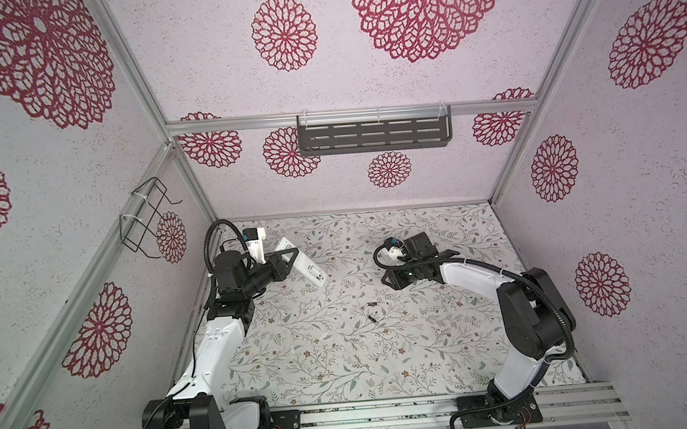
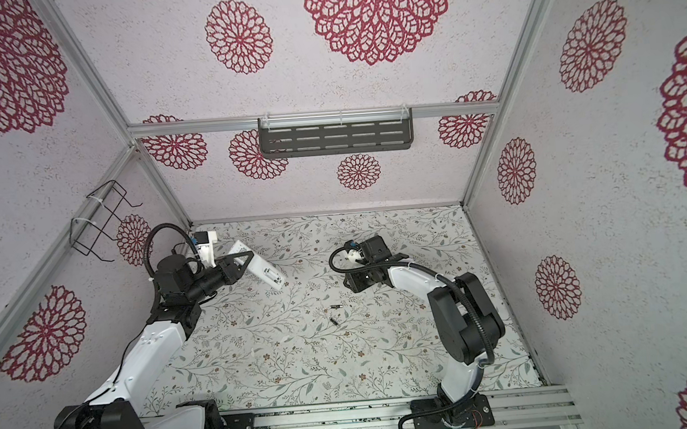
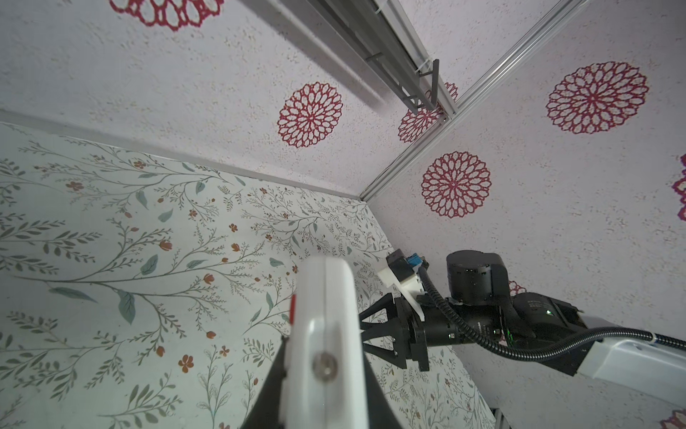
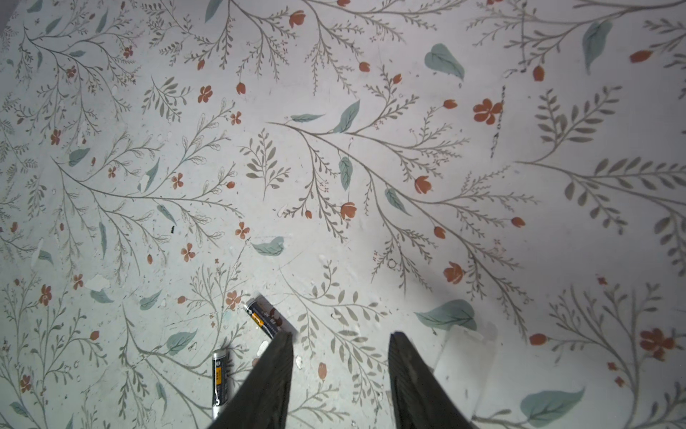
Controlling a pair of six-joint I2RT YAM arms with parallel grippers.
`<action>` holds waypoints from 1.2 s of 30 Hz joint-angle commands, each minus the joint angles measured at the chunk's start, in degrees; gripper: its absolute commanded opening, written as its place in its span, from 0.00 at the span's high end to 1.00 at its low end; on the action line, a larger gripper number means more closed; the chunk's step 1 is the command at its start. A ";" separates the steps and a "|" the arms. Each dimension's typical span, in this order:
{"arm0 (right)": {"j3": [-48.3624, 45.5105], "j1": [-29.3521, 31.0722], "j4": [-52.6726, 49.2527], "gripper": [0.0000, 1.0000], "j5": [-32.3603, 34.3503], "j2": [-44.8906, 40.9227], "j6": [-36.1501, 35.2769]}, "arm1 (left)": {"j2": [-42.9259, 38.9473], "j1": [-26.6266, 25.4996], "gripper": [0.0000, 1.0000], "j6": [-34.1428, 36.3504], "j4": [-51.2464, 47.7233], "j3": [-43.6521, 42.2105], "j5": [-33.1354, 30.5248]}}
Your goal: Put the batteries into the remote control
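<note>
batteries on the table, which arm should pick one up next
Right. The right gripper is open and empty, with both batteries lying close beside it. The left gripper is shut on the remote.

The left arm rises from its base with the elbow bent and the wrist rolled sideways. The left gripper is clamped tight on the remote control, held aloft. The right arm arches forward and inward, wrist low. The right gripper has its jaws parted with nothing between them.
</note>
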 commanded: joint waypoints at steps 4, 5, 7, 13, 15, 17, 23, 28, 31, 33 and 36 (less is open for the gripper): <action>-2.55 2.10 -0.11 0.54 -1.01 -2.39 0.76 | -0.08 -0.07 0.89 -2.73 3.28 -0.23 3.89; -2.90 2.60 -0.07 0.54 -0.48 -2.44 0.90 | -0.18 -0.54 0.89 -3.27 3.77 -0.48 3.65; -3.77 3.97 0.06 0.54 0.04 -2.36 1.09 | -0.29 -2.06 0.89 -3.80 2.35 -0.35 4.22; -6.57 6.47 1.76 0.54 3.19 -2.19 2.34 | -5.09 -7.78 0.90 -1.55 -7.46 -1.31 0.31; -6.25 6.70 1.61 0.54 3.90 -1.55 2.54 | -8.19 -8.44 0.90 -1.60 -8.90 -2.73 -2.39; -5.17 6.77 0.90 0.54 4.61 -0.50 2.97 | -10.75 -8.53 0.90 -2.04 -10.65 -3.80 -3.95; -3.23 7.29 -1.30 0.55 5.82 -0.39 5.78 | -18.93 -8.70 0.90 -2.22 -16.65 -6.38 -9.71; -3.74 8.44 -2.41 0.55 4.88 -0.86 10.17 | -21.99 -8.71 0.90 -2.65 -20.87 -6.69 -12.83; -4.22 9.70 -2.37 0.55 6.30 -1.33 11.72 | -21.82 -8.68 0.90 -2.59 -21.84 -6.33 -12.69; -4.60 10.08 -2.27 0.55 6.63 -1.64 12.21 | -21.92 -8.71 0.90 -2.94 -21.85 -6.58 -12.41; -4.52 10.71 -3.16 0.55 6.90 -1.71 11.71 | -22.66 -8.71 0.90 -3.67 -21.27 -7.59 -12.47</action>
